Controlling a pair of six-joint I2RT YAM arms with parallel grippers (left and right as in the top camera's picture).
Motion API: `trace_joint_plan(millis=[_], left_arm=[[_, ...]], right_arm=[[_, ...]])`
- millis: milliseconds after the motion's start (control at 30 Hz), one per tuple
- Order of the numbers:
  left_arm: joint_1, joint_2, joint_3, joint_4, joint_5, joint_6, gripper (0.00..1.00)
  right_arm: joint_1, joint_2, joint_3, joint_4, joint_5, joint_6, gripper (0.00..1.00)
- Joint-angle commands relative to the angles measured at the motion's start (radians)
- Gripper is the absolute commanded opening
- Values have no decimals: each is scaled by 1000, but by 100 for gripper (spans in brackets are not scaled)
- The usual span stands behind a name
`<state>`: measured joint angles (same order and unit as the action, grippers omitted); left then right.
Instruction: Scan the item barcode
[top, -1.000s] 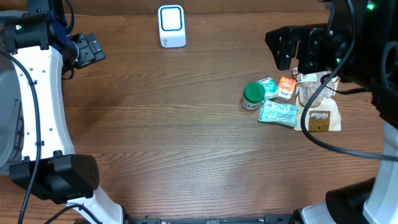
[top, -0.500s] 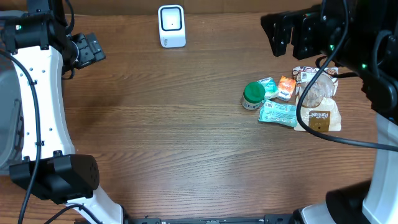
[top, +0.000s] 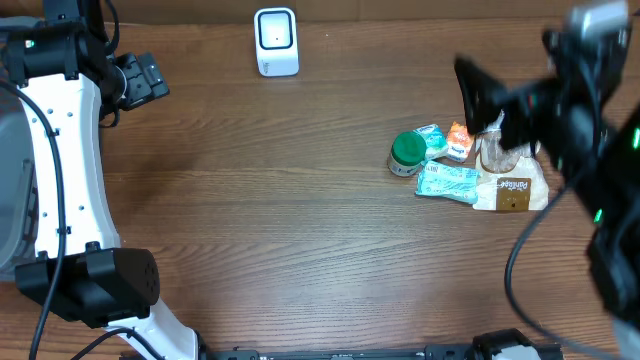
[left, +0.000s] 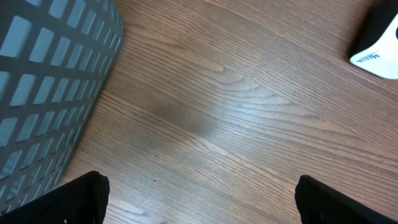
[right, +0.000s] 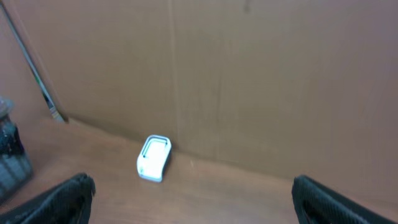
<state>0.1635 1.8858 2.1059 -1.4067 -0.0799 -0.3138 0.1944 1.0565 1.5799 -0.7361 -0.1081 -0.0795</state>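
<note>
You are looking at a brown wood-grain table (top: 300, 220) that fills the overhead view, with a plain brown cardboard wall (right: 249, 74) standing along its far edge in the right wrist view. The white-shelled left arm (top: 60, 150) rises along the left side of the table. The black right arm (top: 570, 110) hangs over the right side, blurred in the overhead view. Its camera looks across the table toward the wall rather than down. A grey plastic lattice basket (left: 43, 81) sits at the table's left edge, filling the upper left corner of the left wrist view. The left gripper (left: 202, 199) hovers over bare wood beside that basket with its jaws spread wide and nothing between them. The right gripper (right: 193, 199) also has its jaws wide apart and empty. The white box-shaped scanner with a blue-rimmed window (top: 276, 40) stands upright at the far middle of the table, just in front of the wall and well apart from both grippers. The things to scan lie in a tight cluster on the right half of the table, partly under the right arm. There is a clear bag with a brown pastry and a tan label (top: 512, 180), and a flat teal packet (top: 448, 183) touches its left side. A round tub with a green lid (top: 406, 152) sits at the cluster's left end. A smaller teal packet (top: 432, 136) and a small orange packet (top: 460, 140) lie side by side just behind them.
</note>
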Motion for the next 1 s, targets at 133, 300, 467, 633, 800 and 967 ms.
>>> trace_joint_plan(millis=[133, 300, 467, 633, 800, 967], left_arm=[[-7, 7, 4, 0, -5, 3, 99], [-7, 7, 4, 0, -5, 3, 100], [-7, 7, 4, 0, -5, 3, 99], [-7, 7, 4, 0, -5, 3, 99], [-7, 7, 4, 0, -5, 3, 100], [-7, 7, 4, 0, -5, 3, 99]], right_arm=[[-71, -380, -619, 372, -7, -4, 100], [-90, -598, -960, 554, -6, -4, 100], [-90, -774, -1266, 779, -6, -4, 100], [-90, -904, -1492, 961, -18, 1, 100], [-90, -1020, -1572, 914, -27, 1, 100], [-90, -1054, -1572, 792, -48, 0, 100]])
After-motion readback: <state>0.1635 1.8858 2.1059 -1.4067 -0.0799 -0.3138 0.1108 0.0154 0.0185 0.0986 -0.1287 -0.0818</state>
